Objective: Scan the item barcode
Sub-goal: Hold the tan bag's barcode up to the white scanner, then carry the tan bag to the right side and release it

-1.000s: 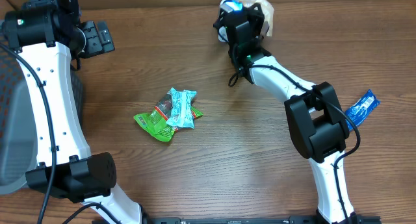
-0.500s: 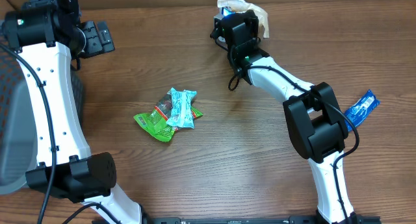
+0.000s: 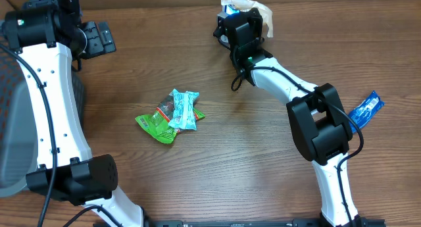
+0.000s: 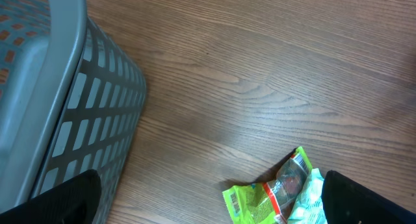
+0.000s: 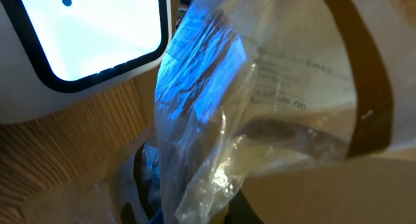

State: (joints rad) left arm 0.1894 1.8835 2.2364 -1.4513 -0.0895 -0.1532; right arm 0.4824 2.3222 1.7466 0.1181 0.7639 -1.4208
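A clear, crinkled plastic bag with blue light shining on it is seen at the top centre of the overhead frame, where it is grasped by the right gripper (image 3: pixel 241 22), whose jaws are clenched on it. In the right wrist view the bag fills the centre and right of the frame, a brown band (image 5: pixel 367 87) is seen across its right side, and a white device with a bright, black-bordered window (image 5: pixel 84 36) is found in the upper left, just beside the bag. Whether a barcode is turned toward that window cannot be told. The left gripper (image 3: pixel 99 37) is held released in the upper left of the overhead frame, its jaws spread wide; its black fingertips (image 4: pixel 58 198) are seen at the lower corners of the left wrist view, above the brown wooden table (image 4: pixel 260 68). A grey slatted plastic basket (image 4: pixel 71 100) is placed at the left edge. A green foil packet (image 3: pixel 152 124) is found near the table's centre, overlapped by pale teal wrappers (image 3: pixel 184 110). A bright blue foil packet (image 3: pixel 366 110) lies at the right edge, beside the right arm.
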